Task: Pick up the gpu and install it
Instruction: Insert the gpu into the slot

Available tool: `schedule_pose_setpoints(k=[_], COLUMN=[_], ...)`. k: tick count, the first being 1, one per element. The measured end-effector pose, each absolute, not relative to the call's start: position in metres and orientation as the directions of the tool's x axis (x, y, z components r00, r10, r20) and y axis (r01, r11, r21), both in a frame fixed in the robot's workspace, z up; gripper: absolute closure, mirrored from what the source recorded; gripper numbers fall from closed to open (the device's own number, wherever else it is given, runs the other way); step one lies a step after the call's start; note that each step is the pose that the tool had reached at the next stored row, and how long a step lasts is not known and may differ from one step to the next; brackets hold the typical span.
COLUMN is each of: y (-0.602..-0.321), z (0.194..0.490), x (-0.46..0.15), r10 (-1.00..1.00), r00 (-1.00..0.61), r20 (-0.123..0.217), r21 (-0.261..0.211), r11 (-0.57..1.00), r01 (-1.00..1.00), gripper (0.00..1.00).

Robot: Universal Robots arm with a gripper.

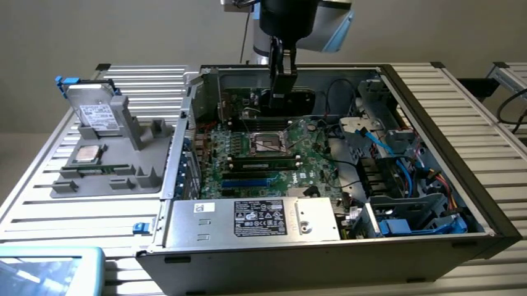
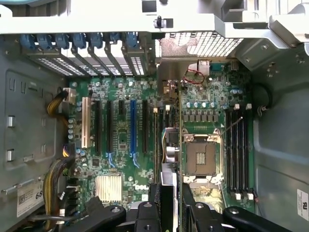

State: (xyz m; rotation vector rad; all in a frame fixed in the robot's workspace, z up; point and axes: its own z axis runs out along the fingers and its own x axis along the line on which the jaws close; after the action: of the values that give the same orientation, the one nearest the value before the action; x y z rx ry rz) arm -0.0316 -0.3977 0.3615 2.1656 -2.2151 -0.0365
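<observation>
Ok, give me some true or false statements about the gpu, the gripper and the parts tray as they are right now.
1. The gripper holds the gpu over the motherboard. True.
2. The computer case has its side panel on. False: it is open, with the inside exposed.
3. The hard drive stands upright on the gray tray. True.
4. A cooler covers the CPU socket. False: the socket is uncovered.
</observation>
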Motion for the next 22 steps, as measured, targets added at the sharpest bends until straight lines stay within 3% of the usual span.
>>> schedule_pose_setpoints(k=[22], y=[-0.421], z=[0.332], x=[-0.041], r10=[-1.000], r00=[-0.022], r20=[0.019], r21=[0.038], r11=[0.022], r01=[-0.999], gripper=[0.72])
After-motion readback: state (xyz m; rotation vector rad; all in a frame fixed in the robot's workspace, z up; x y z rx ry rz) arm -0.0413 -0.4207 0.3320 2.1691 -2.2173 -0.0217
